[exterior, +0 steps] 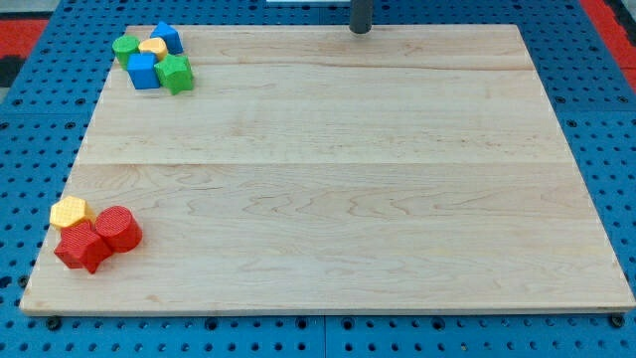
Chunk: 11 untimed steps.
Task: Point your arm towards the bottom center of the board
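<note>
Bare wooden board [328, 189], red block [81, 249], red cylinder [117, 228] and yellow block [71, 212] clustered bottom left, blue [143, 71], green [175, 74], yellow [153, 47] blocks clustered top left, my tip [360, 31] at top centre edge, well apart from all blocks, bare rod holding nothing

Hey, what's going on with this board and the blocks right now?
My tip sits at the wooden board's top edge, touching no block. Five blocks cluster at the top-left corner: green cylinder, yellow block, two blue blocks, green block. Bottom left sit a yellow block, red cylinder and red block.
</note>
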Each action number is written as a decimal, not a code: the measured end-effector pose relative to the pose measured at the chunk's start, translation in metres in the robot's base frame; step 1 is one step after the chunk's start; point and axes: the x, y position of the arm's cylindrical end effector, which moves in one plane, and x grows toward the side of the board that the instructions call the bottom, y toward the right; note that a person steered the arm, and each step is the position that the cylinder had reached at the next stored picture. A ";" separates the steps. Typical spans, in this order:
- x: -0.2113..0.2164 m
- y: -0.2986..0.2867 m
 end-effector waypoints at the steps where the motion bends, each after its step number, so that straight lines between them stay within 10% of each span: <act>1: -0.002 0.001; 6: 0.019 0.020; 11: 0.302 0.038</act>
